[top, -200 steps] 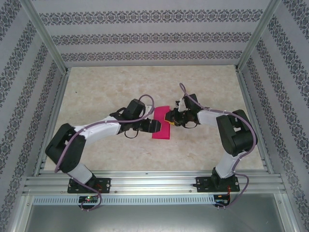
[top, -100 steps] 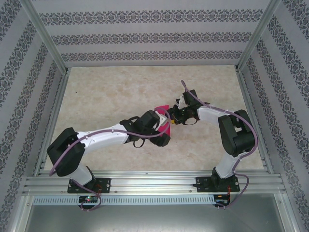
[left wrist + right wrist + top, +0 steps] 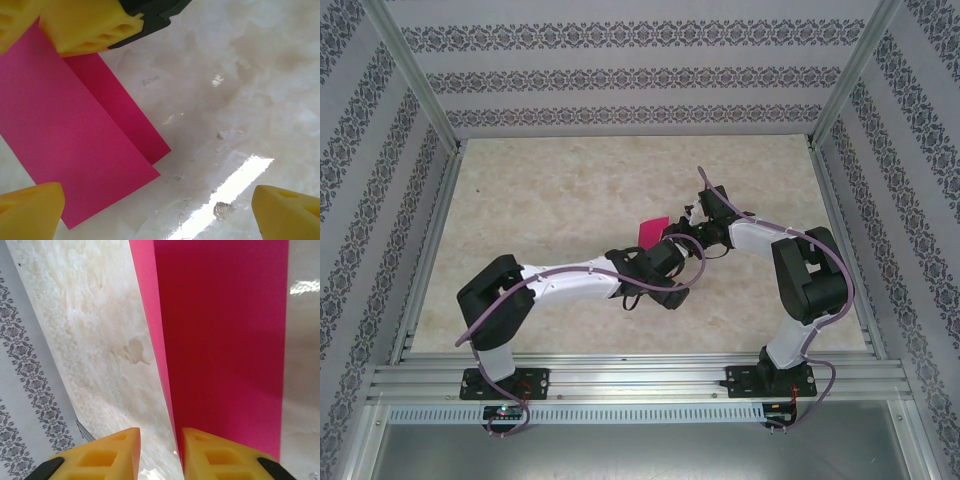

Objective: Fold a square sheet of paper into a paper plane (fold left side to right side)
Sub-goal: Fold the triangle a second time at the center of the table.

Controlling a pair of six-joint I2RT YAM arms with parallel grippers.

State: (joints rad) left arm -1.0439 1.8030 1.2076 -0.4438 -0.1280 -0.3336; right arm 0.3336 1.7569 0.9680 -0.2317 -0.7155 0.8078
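Locate the square sheet of paper (image 3: 650,232) (image 3: 75,150) (image 3: 225,340) at mid-table (image 3: 540,190), folded double (layers slightly offset). Note the right gripper (image 3: 672,240) (image 3: 161,450) at one edge, fingers nearly together. Note the left gripper (image 3: 160,215) spread wide above the sheet, grasping nothing.
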